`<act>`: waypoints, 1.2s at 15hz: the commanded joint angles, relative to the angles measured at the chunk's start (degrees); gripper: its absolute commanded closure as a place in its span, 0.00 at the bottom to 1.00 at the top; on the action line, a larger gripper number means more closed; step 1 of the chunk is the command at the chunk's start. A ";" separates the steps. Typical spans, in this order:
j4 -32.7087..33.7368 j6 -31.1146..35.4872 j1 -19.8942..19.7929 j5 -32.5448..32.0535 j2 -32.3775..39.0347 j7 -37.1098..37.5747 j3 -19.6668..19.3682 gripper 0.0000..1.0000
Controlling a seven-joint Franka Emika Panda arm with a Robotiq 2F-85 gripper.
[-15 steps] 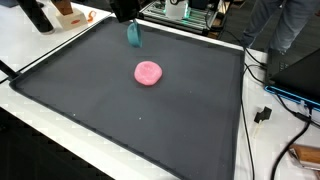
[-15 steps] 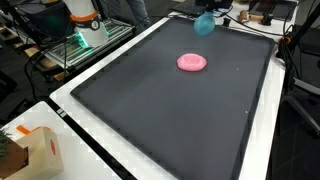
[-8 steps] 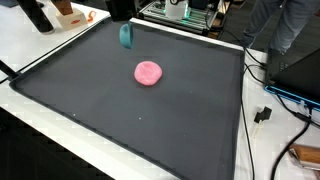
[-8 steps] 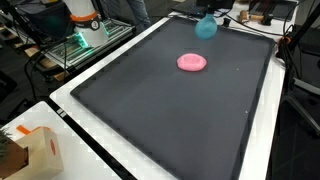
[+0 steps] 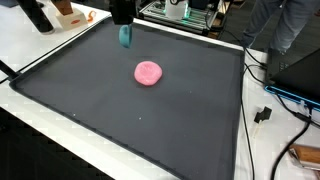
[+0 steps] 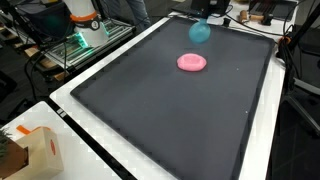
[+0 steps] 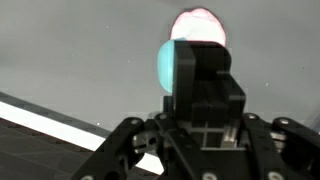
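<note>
Wrist view: teal obj (image 7: 166, 64) in pincer (image 7: 186, 62)

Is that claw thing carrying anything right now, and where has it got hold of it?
Yes. The gripper holds a small teal object by its upper end, so most of it hangs below the fingers. What the object is cannot be told.

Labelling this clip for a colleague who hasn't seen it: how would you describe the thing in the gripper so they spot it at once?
Find the big black mat on the white table; near its far edge is the gripper. Clamped in it is a small teal object, the only blue-green thing, unlike the pink disc lying flat mid-mat.
</note>
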 commanded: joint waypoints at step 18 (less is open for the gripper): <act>0.79 -2.63 7.94 -22.43 2.96 37.64 -0.85 0.75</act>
